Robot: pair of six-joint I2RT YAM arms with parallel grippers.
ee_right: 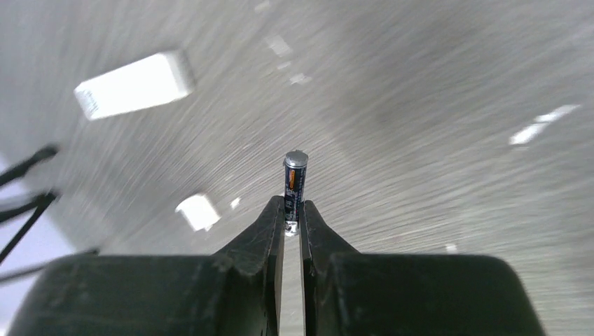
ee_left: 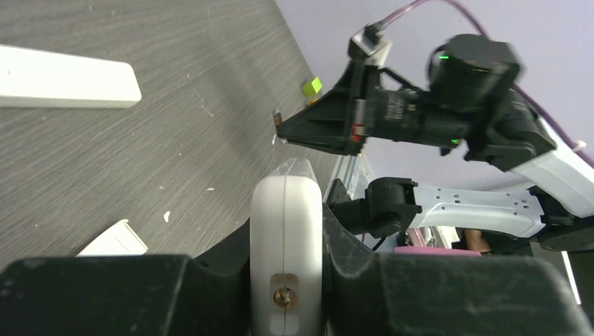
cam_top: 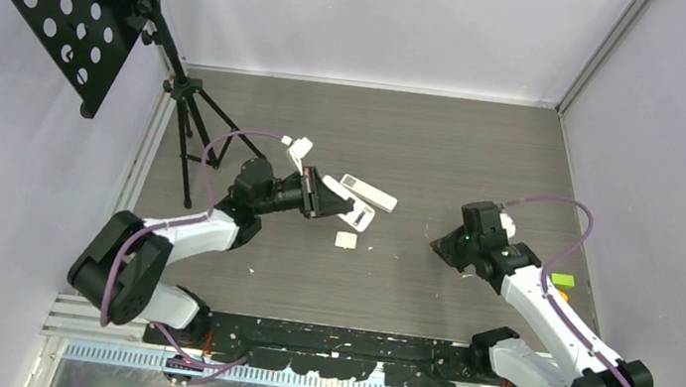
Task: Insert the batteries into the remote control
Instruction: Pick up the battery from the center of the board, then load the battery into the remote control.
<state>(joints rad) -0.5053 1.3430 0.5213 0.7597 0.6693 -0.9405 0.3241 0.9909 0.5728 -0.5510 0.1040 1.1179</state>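
Observation:
My left gripper [cam_top: 326,198] is shut on a white remote control [cam_top: 357,215] and holds it edge-on well above the table. In the left wrist view the remote [ee_left: 286,210] sits between the jaws. My right gripper [cam_top: 436,247] is shut on a thin dark battery [ee_right: 295,183], which sticks out past the fingertips. It hovers right of the remote and apart from it. The left wrist view shows the right gripper [ee_left: 280,128] pointing toward the remote with the battery tip [ee_left: 276,116] at its end. The other batteries are out of view.
A second white remote [cam_top: 371,194] lies just behind the held one. A small white cover piece [cam_top: 345,241] lies on the table in front of it. A green block [cam_top: 563,281] sits at the right. A tripod [cam_top: 190,123] with a perforated plate stands at the back left.

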